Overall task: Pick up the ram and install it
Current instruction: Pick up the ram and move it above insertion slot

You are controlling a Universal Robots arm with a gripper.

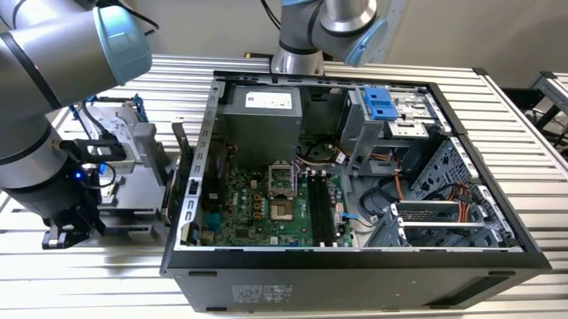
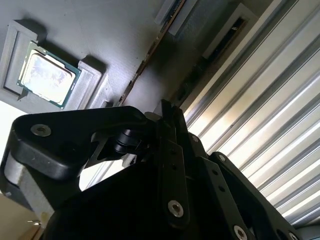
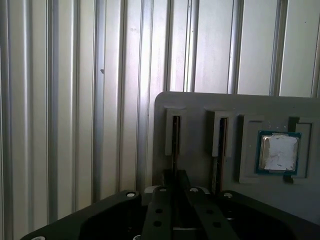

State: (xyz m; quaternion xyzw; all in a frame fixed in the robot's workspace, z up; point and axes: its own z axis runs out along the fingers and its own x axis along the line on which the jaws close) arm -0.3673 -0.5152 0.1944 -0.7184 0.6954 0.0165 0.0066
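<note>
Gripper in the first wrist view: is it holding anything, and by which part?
It cannot be told. The gripper is right by the ram, which stands in a grey holder's slot.

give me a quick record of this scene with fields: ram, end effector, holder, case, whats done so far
ram: standing on edge in a slot of the grey holder, not lifted out
end effector: low over the grey holder, in line with the ram
second stick: in the neighbouring holder slot
processor chip: lying in a recess of the grey holder
computer case: open, on the slatted table
board slots: look empty, nothing installed yet
</note>
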